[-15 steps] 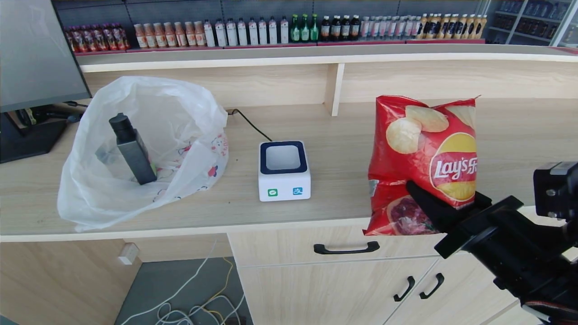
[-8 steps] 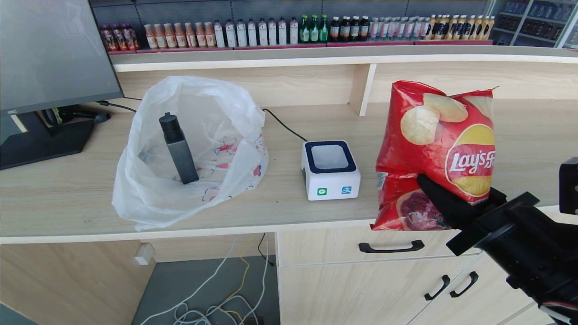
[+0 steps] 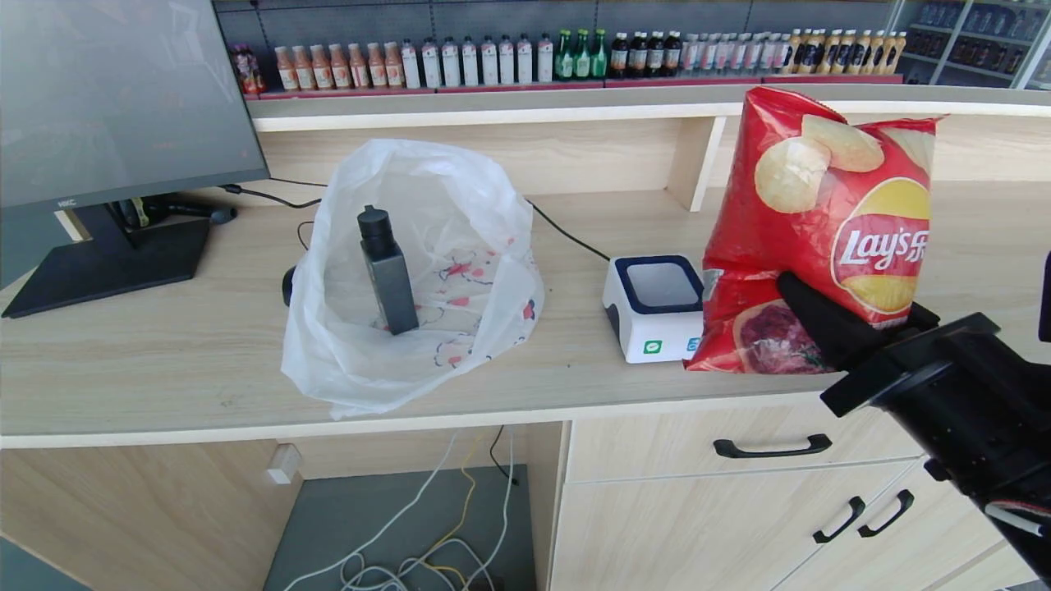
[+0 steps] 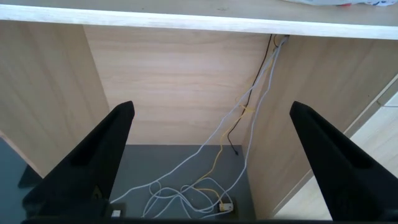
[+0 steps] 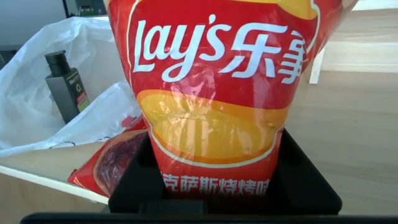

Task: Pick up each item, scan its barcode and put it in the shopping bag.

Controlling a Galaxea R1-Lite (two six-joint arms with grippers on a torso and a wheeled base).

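Observation:
A red chips bag [image 3: 821, 238] is held upright above the counter's front edge, my right gripper [image 3: 862, 324] shut on its lower part. In the right wrist view the chips bag [image 5: 211, 93] sits between the black fingers [image 5: 130, 168]. Its lower corner hangs just right of the white scanner [image 3: 654, 316] with the dark-rimmed window. The white plastic shopping bag [image 3: 460, 246] stands open left of the scanner, with a dark bottle [image 3: 386, 271] upright inside. My left gripper [image 4: 208, 155] is open in front of the counter, facing loose cables.
A monitor [image 3: 123, 90] on a black stand occupies the counter's far left. A cable runs from the scanner to the back. A raised shelf with an upright divider [image 3: 694, 152] borders the rear. Drawers with black handles [image 3: 772, 447] sit below.
The head camera has turned, shifting the whole scene rightward. My right gripper has carried the chips bag higher and leftward, closer to the scanner.

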